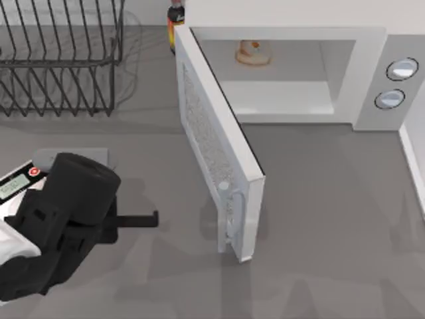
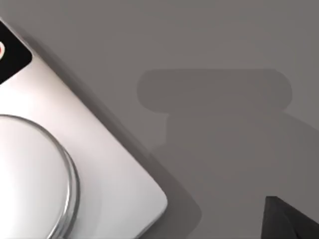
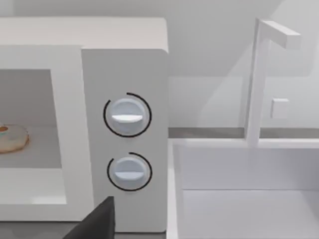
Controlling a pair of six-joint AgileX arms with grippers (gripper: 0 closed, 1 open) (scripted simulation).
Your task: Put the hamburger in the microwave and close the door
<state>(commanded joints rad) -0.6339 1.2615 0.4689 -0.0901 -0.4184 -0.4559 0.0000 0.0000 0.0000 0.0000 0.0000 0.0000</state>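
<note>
While the door (image 1: 222,156) stands swung wide from its hinge at the microwave's (image 1: 372,80) left edge, the hamburger (image 1: 253,53) is seen resting on the cavity floor, toward the back and left of centre; it is touched by neither gripper. The door is angled out across the grey table (image 1: 332,212), its bar handle (image 1: 229,216) at the near end — well apart from the appliance's front. The two round dials (image 1: 396,83) are set on the grey panel at the microwave's right. The left gripper (image 1: 136,221) is held low over the table at the top view's lower left, pointing toward the door but short of it; nothing is gripped, and how far its jaws are parted cannot be told. A white kitchen scale (image 2: 75,169) lies under that arm; a wire rack (image 1: 60,60) is placed at the far left, and a dark bottle (image 1: 175,20) stands just behind the door's hinge. From the right wrist, the dials and a white sink (image 3: 239,199) beside the microwave are framed — the right gripper's jaws cannot be judged.
</note>
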